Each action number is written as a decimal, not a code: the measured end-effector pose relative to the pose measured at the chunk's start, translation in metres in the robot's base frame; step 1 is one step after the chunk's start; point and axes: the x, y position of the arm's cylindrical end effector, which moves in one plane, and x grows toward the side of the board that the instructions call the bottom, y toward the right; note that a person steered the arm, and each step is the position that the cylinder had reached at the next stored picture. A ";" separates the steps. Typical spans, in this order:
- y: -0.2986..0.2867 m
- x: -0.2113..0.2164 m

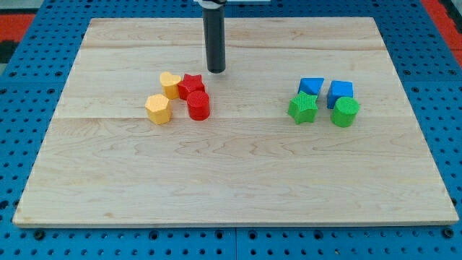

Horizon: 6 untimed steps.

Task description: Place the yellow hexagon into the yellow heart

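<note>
The yellow hexagon (158, 109) lies left of the board's middle. The yellow heart (170, 84) sits just above and to its right, a small gap between them. A red star (191, 86) touches the heart's right side, and a red cylinder (198, 105) sits just below the star. My tip (216, 70) rests on the board above and to the right of the red star, apart from all blocks.
On the view's right a cluster holds two blue blocks (311, 87) (340, 92), a green star (303, 108) and a green cylinder (346, 112). The wooden board (231, 180) lies on a blue pegboard.
</note>
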 end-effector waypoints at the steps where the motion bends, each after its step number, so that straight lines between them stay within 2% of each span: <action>1: 0.040 0.043; 2: 0.039 0.105; 3: -0.009 0.153; 4: -0.081 0.174; 5: -0.129 0.141; 6: -0.087 0.099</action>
